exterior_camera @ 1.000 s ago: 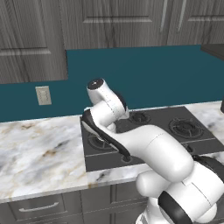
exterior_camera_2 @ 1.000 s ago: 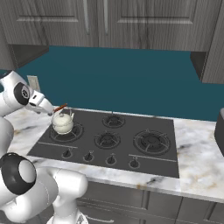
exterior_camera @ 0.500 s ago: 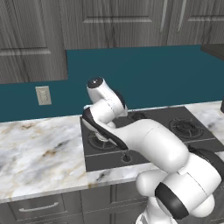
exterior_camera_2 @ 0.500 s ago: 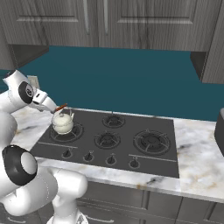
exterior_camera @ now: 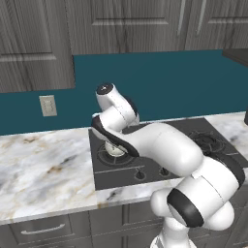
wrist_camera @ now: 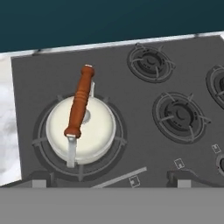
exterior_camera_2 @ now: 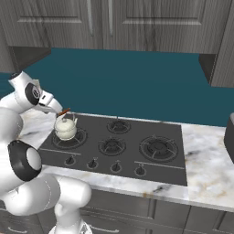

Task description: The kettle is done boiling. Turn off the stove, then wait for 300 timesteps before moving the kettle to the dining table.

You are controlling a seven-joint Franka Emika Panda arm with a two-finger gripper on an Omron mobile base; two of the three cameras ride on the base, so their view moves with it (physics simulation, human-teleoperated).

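my fingers (wrist_camera: 107, 179) are spread as wide as they go and hold nothing; in the hand view their two grey tips rise at the bottom edge, well apart, one below the kettle (wrist_camera: 81, 129) and one further right. the kettle sits upright on the front left burner of the stove (wrist_camera: 144, 131), centred on the round grate. looking down on it, its cream lid is crossed by the reddish-brown grip of the handle, which runs slantwise from the near side toward the back of the stove. my fingers hang above it and touch no part of it.

from the right base view the kettle (exterior_camera_2: 66, 128) stands on that same burner of the stove (exterior_camera_2: 137, 151), with my hand just above and to its left. the row of small round knobs (exterior_camera_2: 115, 167) runs along the front edge of the stove. from the left base view my arm covers most of the kettle (exterior_camera: 115, 150). the stove (exterior_camera: 121, 169) is set in the marble table (exterior_camera: 43, 169).
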